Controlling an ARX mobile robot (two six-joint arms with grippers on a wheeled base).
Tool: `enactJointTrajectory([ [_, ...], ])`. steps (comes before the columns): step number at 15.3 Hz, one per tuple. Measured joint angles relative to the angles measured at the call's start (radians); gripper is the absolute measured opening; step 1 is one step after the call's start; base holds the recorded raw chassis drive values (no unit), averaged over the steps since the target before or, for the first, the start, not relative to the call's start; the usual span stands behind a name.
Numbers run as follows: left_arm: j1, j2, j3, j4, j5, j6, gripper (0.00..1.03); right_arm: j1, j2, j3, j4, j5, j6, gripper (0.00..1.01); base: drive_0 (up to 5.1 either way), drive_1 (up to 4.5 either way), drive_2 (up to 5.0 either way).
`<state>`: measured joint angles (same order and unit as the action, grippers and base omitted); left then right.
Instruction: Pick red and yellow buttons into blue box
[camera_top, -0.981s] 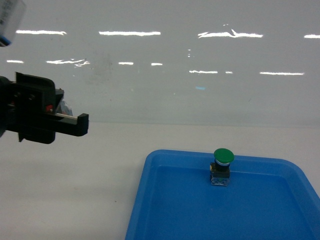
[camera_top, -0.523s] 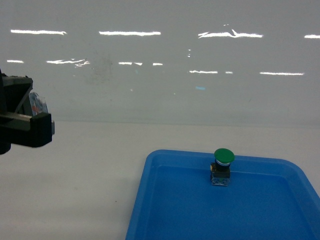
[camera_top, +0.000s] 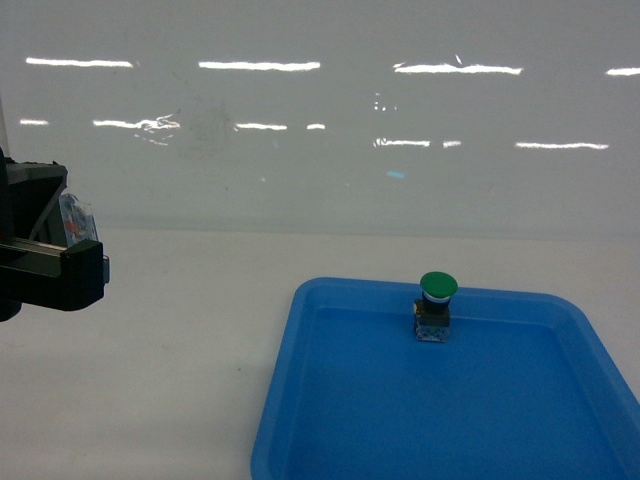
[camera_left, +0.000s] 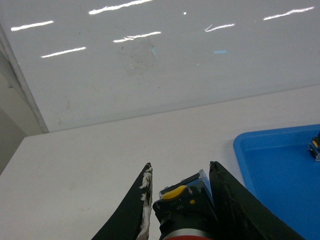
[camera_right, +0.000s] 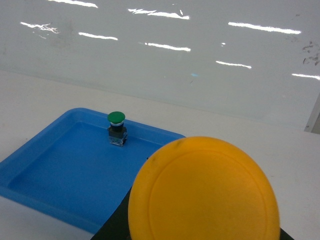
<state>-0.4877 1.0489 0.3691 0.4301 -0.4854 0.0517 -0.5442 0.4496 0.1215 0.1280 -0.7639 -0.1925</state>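
Observation:
The red button sits between the black fingers of my left gripper. Its black body with a yellow mark points forward, and only a strip of red cap shows at the frame's bottom edge. In the head view this gripper hangs at the far left, above the white table. The yellow button fills the foreground of the right wrist view with its round cap. Only dark parts of my right gripper show under it; its jaws are hidden. The blue box is in view behind the yellow button.
A shallow blue tray with rounded corners lies on the white table at the front right. A green-capped button stands upright near its far wall. A glossy white wall rises behind the table.
In the head view my left gripper has drawn back to the left edge. The tray and green button have shifted slightly up and left in the picture.

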Motion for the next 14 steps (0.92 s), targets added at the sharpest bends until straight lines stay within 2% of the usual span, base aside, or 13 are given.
enactJointTrajectory([
  [4,0.002,-0.002,0.000,0.000,-0.004,0.000,0.29,0.000,-0.002,0.000,0.001,-0.002,0.000,0.26,3.5,-4.54,1.3],
  [10,0.002,-0.003,0.000,0.000,-0.001,0.000,0.29,0.000,-0.001,0.000,0.000,-0.001,0.000,0.26,4.8,-3.56,-1.0],
  [14,0.002,-0.003,0.000,0.000,-0.001,0.000,0.29,0.000,-0.002,0.000,0.000,0.000,0.000,0.26,4.9,-2.46,-2.5],
])
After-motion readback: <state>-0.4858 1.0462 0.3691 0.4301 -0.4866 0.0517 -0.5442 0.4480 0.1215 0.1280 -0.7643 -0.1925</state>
